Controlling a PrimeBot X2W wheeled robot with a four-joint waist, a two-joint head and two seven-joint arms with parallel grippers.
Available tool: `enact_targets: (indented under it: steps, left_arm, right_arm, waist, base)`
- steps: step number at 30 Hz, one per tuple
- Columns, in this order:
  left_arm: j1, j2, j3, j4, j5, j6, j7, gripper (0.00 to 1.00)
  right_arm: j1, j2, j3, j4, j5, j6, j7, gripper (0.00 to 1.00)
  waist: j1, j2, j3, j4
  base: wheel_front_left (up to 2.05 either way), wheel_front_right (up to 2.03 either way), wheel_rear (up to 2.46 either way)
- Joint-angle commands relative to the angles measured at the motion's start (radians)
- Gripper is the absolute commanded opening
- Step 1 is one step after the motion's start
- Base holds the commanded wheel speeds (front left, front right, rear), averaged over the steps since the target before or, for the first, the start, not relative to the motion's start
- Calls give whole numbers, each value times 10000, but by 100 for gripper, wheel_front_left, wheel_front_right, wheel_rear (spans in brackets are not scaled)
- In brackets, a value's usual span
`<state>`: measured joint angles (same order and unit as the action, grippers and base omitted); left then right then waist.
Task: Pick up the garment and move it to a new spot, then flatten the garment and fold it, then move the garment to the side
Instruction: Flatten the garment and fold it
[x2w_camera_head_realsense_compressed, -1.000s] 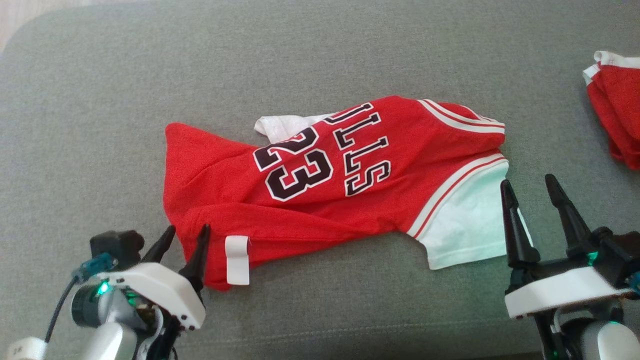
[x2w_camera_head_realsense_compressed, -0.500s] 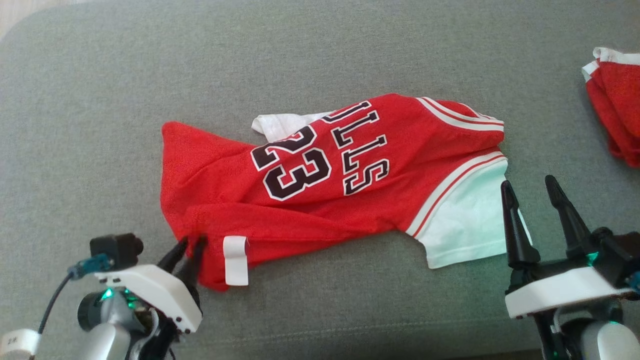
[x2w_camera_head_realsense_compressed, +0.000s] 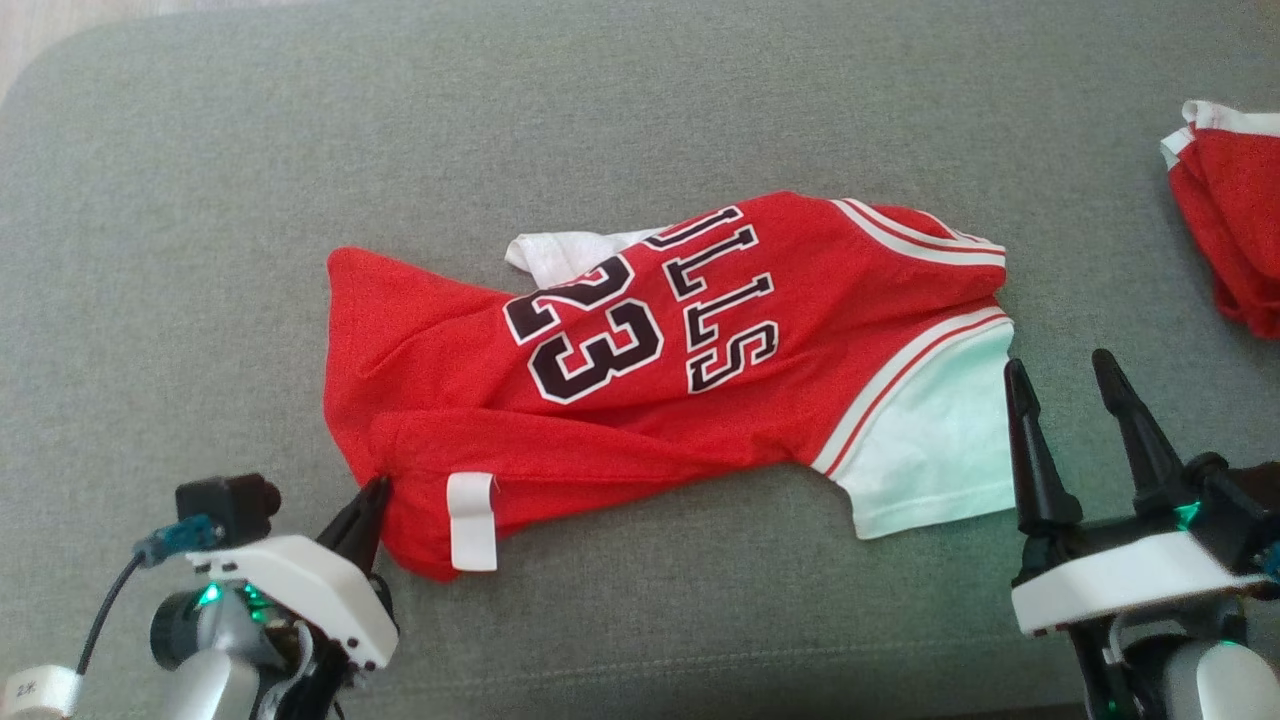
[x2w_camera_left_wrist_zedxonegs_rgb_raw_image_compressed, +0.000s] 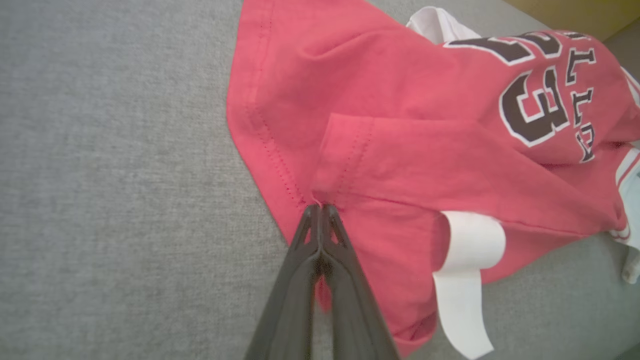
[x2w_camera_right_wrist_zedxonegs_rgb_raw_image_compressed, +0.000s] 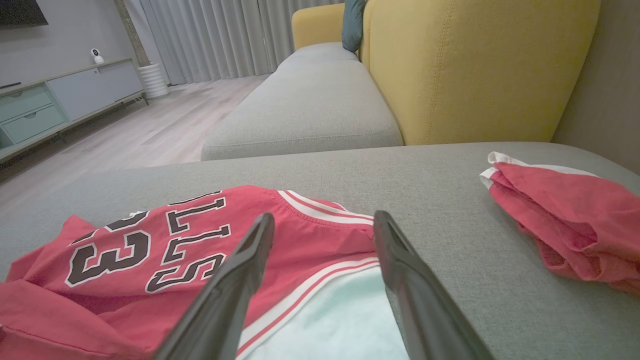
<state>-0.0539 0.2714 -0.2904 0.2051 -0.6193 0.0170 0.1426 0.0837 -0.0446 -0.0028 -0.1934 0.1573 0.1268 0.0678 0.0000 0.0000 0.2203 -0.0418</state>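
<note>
Closing from wide to pinched, the left gripper (x2w_camera_head_realsense_compressed: 375, 490) now clamps its fingers on the garment (x2w_camera_head_realsense_compressed: 620, 430) at its hem, flat on the grey sofa (x2w_camera_head_realsense_compressed: 640, 100); the right gripper (x2w_camera_head_realsense_compressed: 1058, 362) holds its fingers wide beside the sleeve, so lifting can start.

My jaws are long, dark, tapering fingers (x2w_camera_head_realsense_compressed: 1030, 450) set in white shells (x2w_camera_head_realsense_compressed: 300, 590), the left one dotted with small dark screws (x2w_camera_head_realsense_compressed: 358, 648). Green lights (x2w_camera_head_realsense_compressed: 208, 595) glow at both wrists. My left wrist carries a black camera block (x2w_camera_head_realsense_compressed: 228, 497), a teal plug (x2w_camera_head_realsense_compressed: 175, 535) and a black cable (x2w_camera_head_realsense_compressed: 108, 620) with a white tag (x2w_camera_head_realsense_compressed: 40, 690)
</note>
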Motion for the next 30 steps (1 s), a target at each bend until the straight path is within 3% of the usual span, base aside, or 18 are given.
enact_targets:
  steps: [1,7,14,22,30]
  left_arm:
    - [-467,268,342,-293,92,20,-159,0]
    - [-427,312,400,-925,420,130,-897,0]
    - [-109,360,485,-2622,1039,521,-1879,0]
    - [331,411,349,-3560,1316,905,-1757,0]
    - [195,424,244,-3586,1356,950,-1664,0]
  right_arm:
    - [-306,-57,202,-403,41,39,-63,100]
    - [-283,-57,173,-421,50,39,-85,100]
    - [4,-57,-97,-203,130,39,173,100]
    - [732,-57,-667,1147,431,39,1301,100]
    - [53,-57,-1059,2371,622,39,1449,100]
  waist:
    - [0,0,-14,9]
    - [0,0,-57,39]
    - [0,0,-142,67]
    - [0,0,8,106]
    - [0,0,258,131]
  base:
    - [0,0,0]
    - [0,0,0]
    - [0,0,0]
    - [0,0,0]
    - [0,0,0]
